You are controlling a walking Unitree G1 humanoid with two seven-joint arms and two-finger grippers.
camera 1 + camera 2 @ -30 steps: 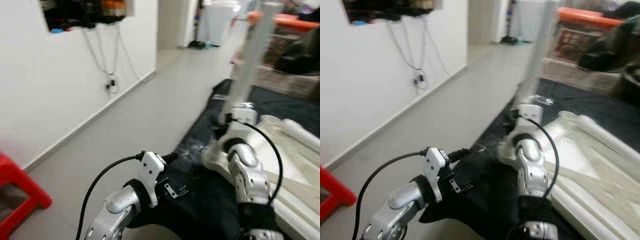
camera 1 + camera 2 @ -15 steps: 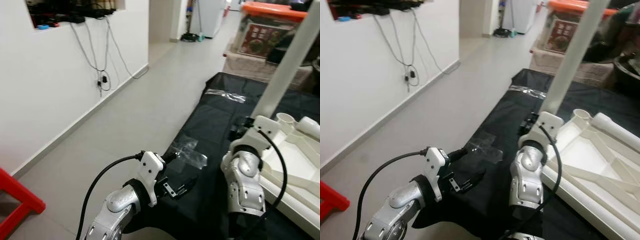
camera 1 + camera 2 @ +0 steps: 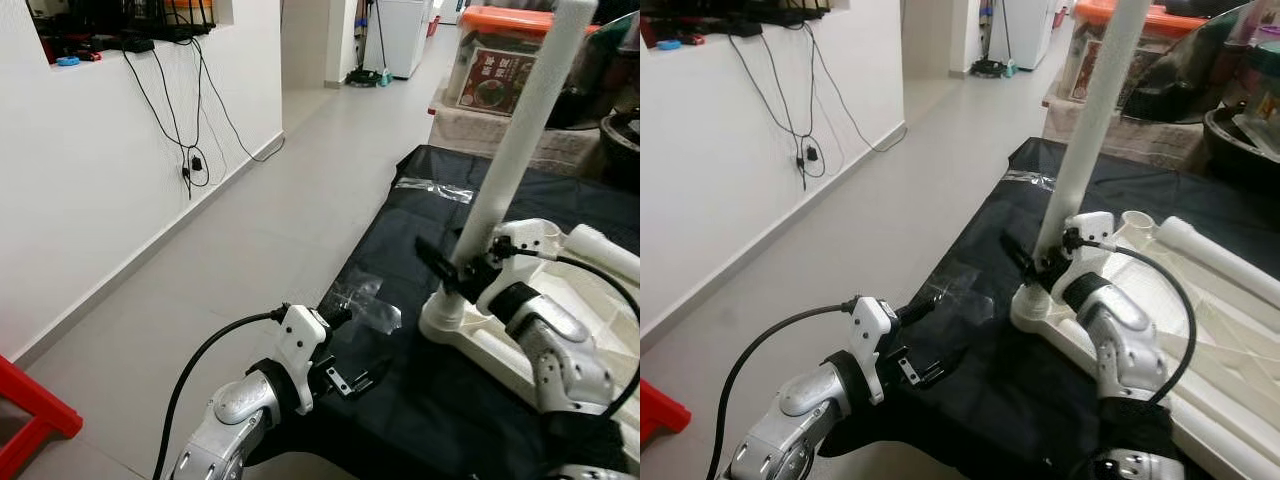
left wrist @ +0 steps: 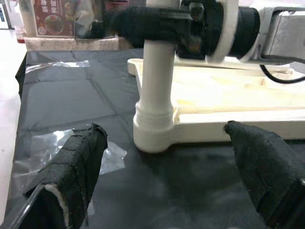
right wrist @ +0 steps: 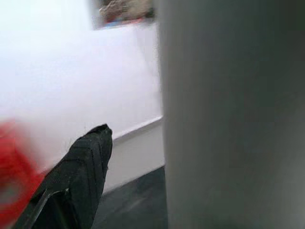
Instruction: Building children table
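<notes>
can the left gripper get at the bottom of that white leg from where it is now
Probably yes. The left gripper is open and points at the base of the white leg, with only black cloth between them. The right gripper is open at the leg higher up, leaving the base free.

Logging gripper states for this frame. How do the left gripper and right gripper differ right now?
The right gripper is at the white table leg, its fingers around the leg just above the corner socket of the upturned tabletop; the left gripper holds nothing. The left gripper is spread open, low over the black sheet, facing that socket; the right gripper sits higher, against the leg. Both have long black fingers.
</notes>
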